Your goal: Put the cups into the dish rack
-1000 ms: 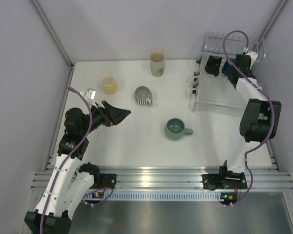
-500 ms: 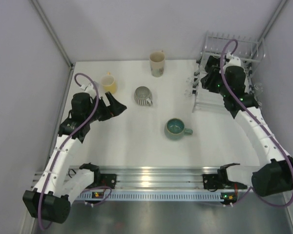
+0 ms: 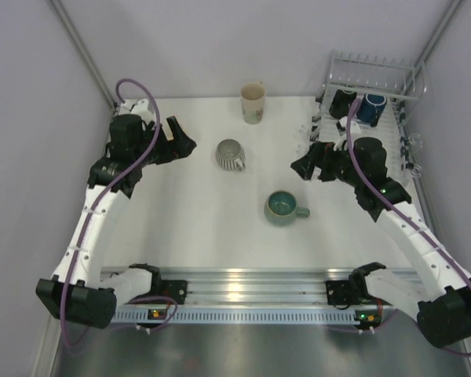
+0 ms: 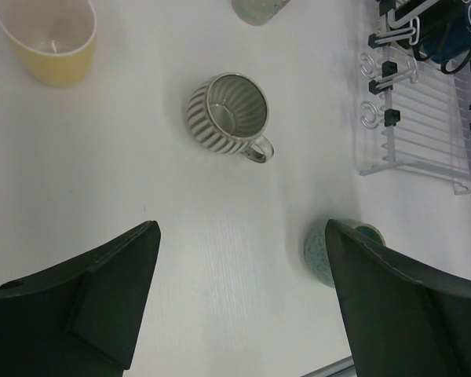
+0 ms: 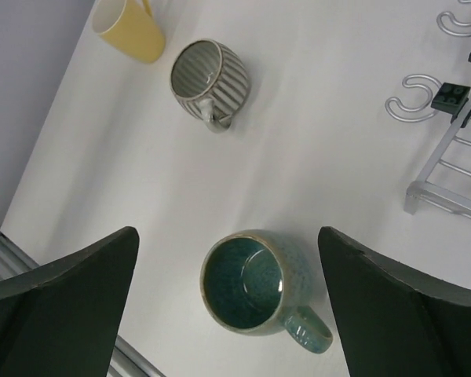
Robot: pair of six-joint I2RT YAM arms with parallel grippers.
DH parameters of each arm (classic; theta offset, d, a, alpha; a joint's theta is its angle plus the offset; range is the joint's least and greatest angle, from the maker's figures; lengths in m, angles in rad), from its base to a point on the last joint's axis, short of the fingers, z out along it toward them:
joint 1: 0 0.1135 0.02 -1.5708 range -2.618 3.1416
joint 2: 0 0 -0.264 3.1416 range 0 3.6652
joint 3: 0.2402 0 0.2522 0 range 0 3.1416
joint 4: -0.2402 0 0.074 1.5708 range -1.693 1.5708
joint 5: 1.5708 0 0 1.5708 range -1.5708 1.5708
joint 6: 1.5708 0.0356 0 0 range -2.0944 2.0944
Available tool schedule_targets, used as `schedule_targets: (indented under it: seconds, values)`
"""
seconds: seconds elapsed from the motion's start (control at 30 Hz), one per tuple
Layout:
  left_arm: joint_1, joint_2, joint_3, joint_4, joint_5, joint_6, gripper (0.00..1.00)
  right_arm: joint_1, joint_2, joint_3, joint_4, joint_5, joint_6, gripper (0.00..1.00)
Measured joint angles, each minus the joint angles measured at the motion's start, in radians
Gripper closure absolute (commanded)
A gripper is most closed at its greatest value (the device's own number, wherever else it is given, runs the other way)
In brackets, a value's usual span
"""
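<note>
Two cups stand in the dish rack (image 3: 377,129) at the far right: a black one (image 3: 344,102) and a dark blue one (image 3: 370,107). On the table are a cream cup (image 3: 253,102), a grey ribbed cup (image 3: 231,154) and a teal cup (image 3: 282,207). The yellow cup (image 4: 51,39) shows only in the wrist views; my left arm covers it from above. My left gripper (image 3: 185,141) hangs open left of the ribbed cup (image 4: 228,114). My right gripper (image 3: 303,162) is open above the teal cup (image 5: 255,283), holding nothing.
The rack's near-left corner and its hooks (image 5: 424,102) sit just right of the right gripper. Grey walls close in both sides and the back. A metal rail (image 3: 243,283) runs along the table's near edge.
My right gripper opened, left the dark blue cup in the rack and swung out left over the table towards the teal cup. My left arm moved farther back, over the yellow cup.
</note>
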Motion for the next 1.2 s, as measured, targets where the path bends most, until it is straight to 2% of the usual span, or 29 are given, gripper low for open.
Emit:
schedule_targets:
  seconds: [0.23,0.43,0.57,0.67,0.8,0.9,1.07,1.2]
  values:
    - [0.0,0.196,0.215,-0.056,-0.066,0.055,0.08,0.0,-0.145,-0.115,0.007,-0.088,0.016,0.01]
    - [0.003,0.342,0.345,-0.074,-0.169,0.08,0.09,0.0,-0.239,-0.145,0.002,-0.119,0.024,0.01]
    - [0.032,0.47,0.415,-0.082,-0.206,0.116,0.15,0.0,-0.26,-0.145,0.001,-0.138,0.025,0.01]
    - [0.091,0.574,0.458,-0.083,-0.178,0.137,0.22,0.0,-0.264,-0.145,0.001,-0.15,0.025,0.0]
    - [0.201,0.676,0.477,-0.087,-0.129,0.175,0.21,0.0,-0.264,-0.145,-0.009,-0.157,0.023,0.01]
    - [0.253,0.724,0.487,-0.096,-0.14,0.203,0.25,0.0,-0.264,-0.145,-0.022,-0.157,0.021,0.01]
    - [0.238,0.743,0.536,-0.113,-0.067,0.214,0.26,0.0,-0.264,-0.145,-0.024,-0.156,0.021,0.01]
    - [0.149,0.749,0.612,-0.105,-0.043,0.232,0.28,0.0,-0.264,-0.145,-0.025,-0.153,0.021,0.01]
